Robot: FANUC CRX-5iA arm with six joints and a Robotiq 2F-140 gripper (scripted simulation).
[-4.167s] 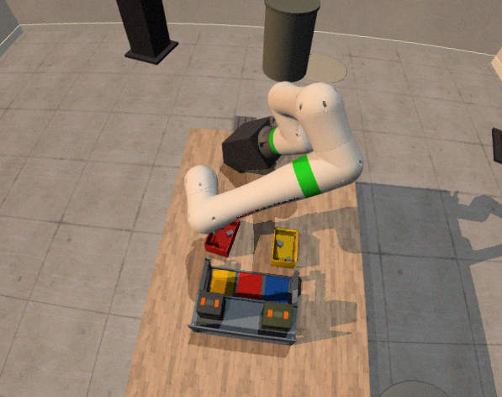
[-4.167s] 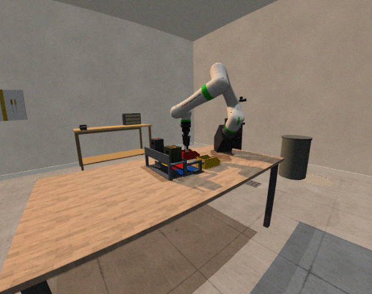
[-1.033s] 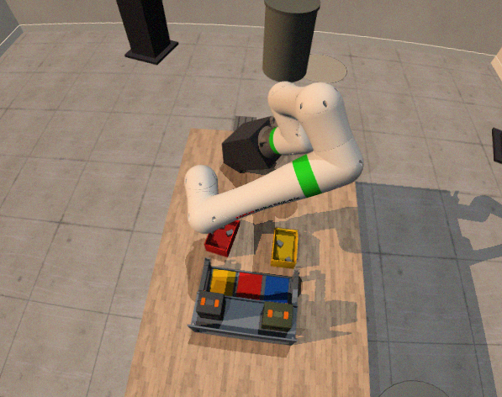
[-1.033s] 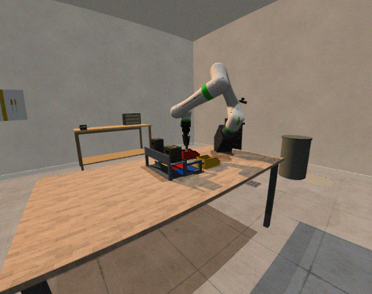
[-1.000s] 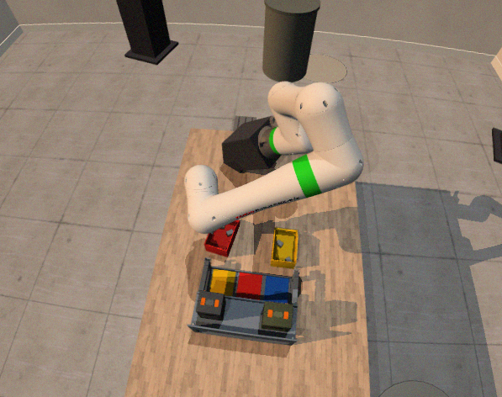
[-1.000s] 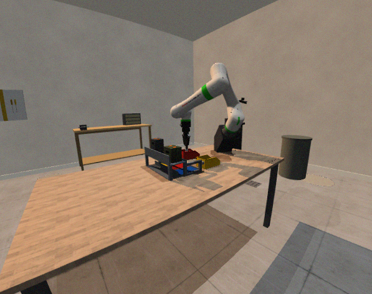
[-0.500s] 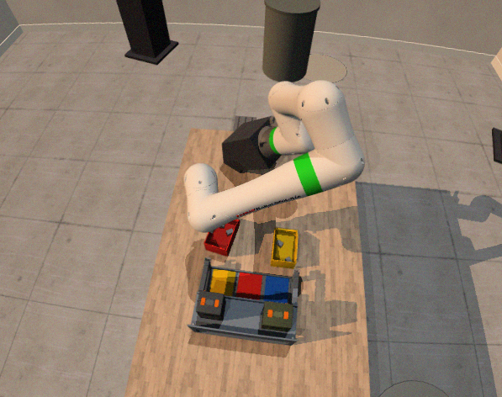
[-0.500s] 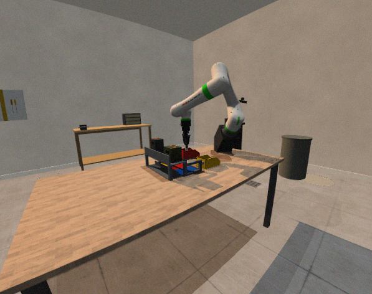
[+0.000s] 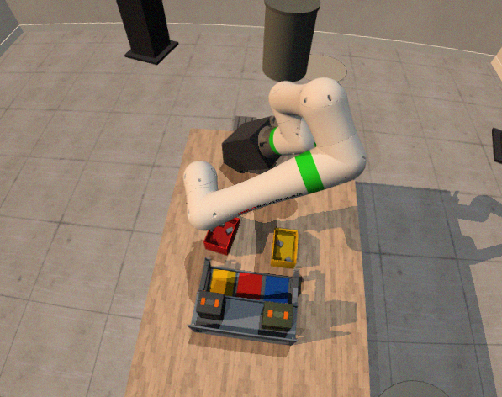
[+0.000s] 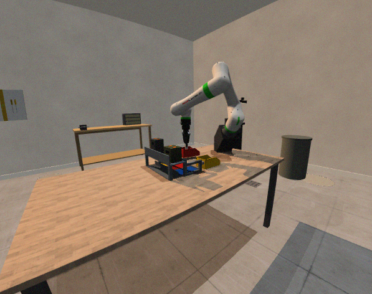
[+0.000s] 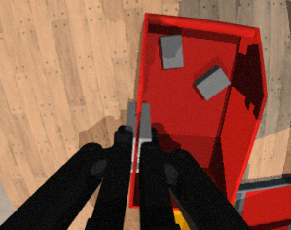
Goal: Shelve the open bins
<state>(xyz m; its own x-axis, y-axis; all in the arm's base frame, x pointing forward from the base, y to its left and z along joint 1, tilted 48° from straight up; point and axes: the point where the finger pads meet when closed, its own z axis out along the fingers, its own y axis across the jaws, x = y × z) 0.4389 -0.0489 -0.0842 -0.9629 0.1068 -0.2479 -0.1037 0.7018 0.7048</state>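
The red bin [image 9: 220, 237] with two grey parts is held just above the table in front of the shelf; in the wrist view [image 11: 196, 107] it fills the middle. My gripper [image 11: 137, 116] is shut on the red bin's side wall, one finger inside and one outside. In the exterior view the gripper [image 10: 186, 141] stands upright over the red bin [image 10: 189, 152]. The yellow bin [image 9: 284, 246] with grey parts stands on the table to the right. The shelf [image 9: 247, 299] shows yellow [image 9: 222, 280], red [image 9: 249, 284] and blue [image 9: 277, 288] marks in a row.
A black box [image 9: 210, 303] and an olive box [image 9: 277, 316] sit on the shelf's upper board. The arm's dark base [image 9: 246, 147] stands at the table's far end. A grey cylinder [image 10: 295, 156] stands on the floor beside the table.
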